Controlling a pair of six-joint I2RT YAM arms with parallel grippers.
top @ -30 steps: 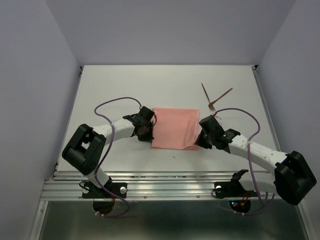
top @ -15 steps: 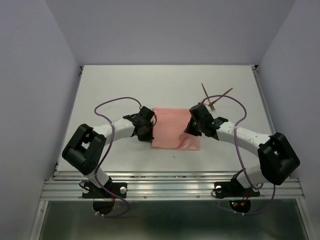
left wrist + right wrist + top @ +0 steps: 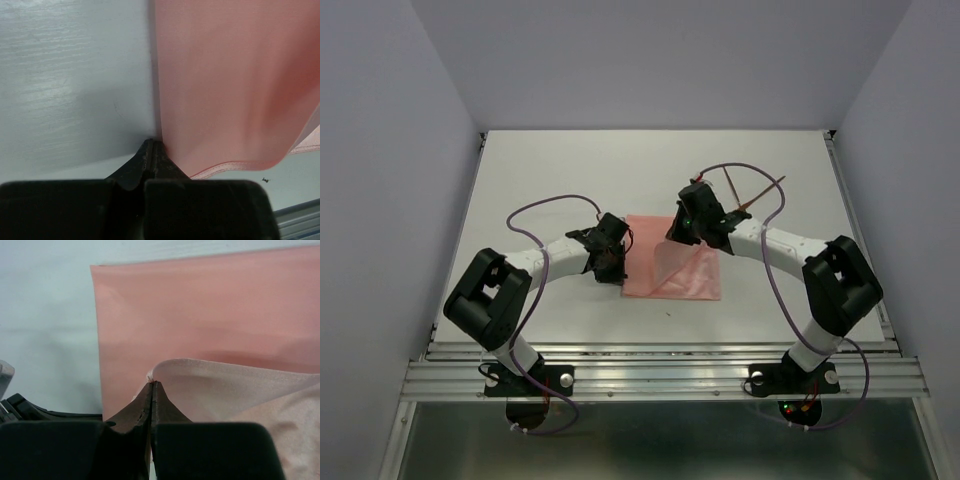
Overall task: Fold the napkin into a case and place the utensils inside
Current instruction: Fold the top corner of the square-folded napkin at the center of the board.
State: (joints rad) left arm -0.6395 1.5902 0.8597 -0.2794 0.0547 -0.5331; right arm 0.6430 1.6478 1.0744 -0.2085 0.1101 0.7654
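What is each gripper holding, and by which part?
Both hold the salmon-pink cloth napkin: left gripper pinches its left edge, right gripper a lifted corner.

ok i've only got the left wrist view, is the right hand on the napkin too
observer: yes, the right hand is shut on a corner of the napkin, pinched right at the hem.
operator: where's that corner sitting
observer: in the top view it is held up over the napkin's far middle part, and the cloth below it curls over itself.
operator: and the utensils
observer: the utensils lie on the table beyond the right arm, off the napkin.
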